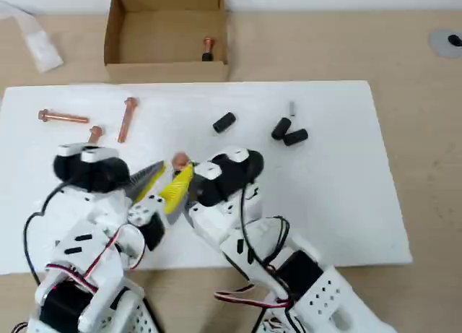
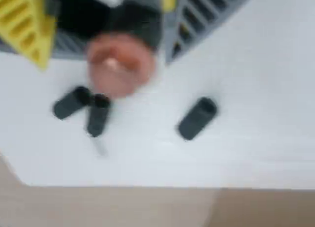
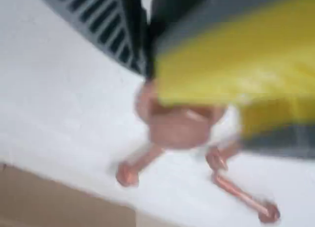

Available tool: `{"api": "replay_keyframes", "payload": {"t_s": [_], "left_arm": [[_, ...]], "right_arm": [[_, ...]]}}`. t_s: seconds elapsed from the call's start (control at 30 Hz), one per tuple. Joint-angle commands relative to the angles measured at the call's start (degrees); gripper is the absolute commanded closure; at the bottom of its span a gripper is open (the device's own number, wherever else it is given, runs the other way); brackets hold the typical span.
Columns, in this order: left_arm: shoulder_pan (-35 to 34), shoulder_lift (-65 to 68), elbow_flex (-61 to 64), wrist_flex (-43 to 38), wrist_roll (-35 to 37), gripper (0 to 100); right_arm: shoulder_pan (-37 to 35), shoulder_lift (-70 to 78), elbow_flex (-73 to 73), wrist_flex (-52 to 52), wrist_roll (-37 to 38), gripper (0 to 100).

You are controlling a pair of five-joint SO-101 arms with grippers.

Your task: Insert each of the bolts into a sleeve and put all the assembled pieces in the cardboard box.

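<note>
Down from the cardboard box (image 1: pixel 166 71), near the middle of the white sheet (image 1: pixel 346 203) on the worktop (image 1: pixel 426 131): left tool (image 1: pixel 159 171) and right tool (image 1: pixel 180 181), nose to nose, with one copper bolt (image 1: pixel 180 160) head-up at the meeting point. Cannot tell how wide either tool stands, nor which of them has the bolt. Something dark just under the bolt head, too blurred to name.

Inside the box, against its right wall: one assembled piece (image 1: pixel 208 48). Below the box's left corner, loose on the sheet: three spare bolts (image 1: pixel 63 117), near one another. Below and right of the box: three black sleeves (image 1: pixel 224 122), one alone, two just beside each other.

Probably mid-insertion, with three pairs left to do.

Judging by looks: bolt stiff, metal, smooth and round, so apt to roll or twist in a pinch. Best taken across the shank near the head, leaving the far end free. Sleeves light and short, prone to skid on the sheet. Best taken across the middle, bore kept clear and lined up with the shank.
</note>
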Motion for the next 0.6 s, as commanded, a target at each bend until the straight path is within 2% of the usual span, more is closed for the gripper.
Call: {"api": "replay_keyframes", "payload": {"t_s": [0.0,0.13,0.3,0.43,0.57], "left_arm": [[-2.73,0.22,-4.84,2.81,0.62,82],[-2.81,0.22,-8.7,5.89,0.35,82],[-4.66,0.75,-13.54,9.58,-0.97,82],[-10.55,5.49,-14.07,13.27,-11.08,83],[-18.2,10.86,-14.15,13.63,-21.71,95]], "right_arm": [[-0.48,-0.92,-4.0,-1.85,-0.53,98.9],[1.36,-0.75,-4.7,-1.85,-0.53,98.9],[8.84,7.96,-12.7,-1.49,-0.18,98.9],[11.21,23.52,-24.4,-1.85,0.26,98.9],[11.38,40.22,-38.73,-1.85,1.41,98.9]]}}
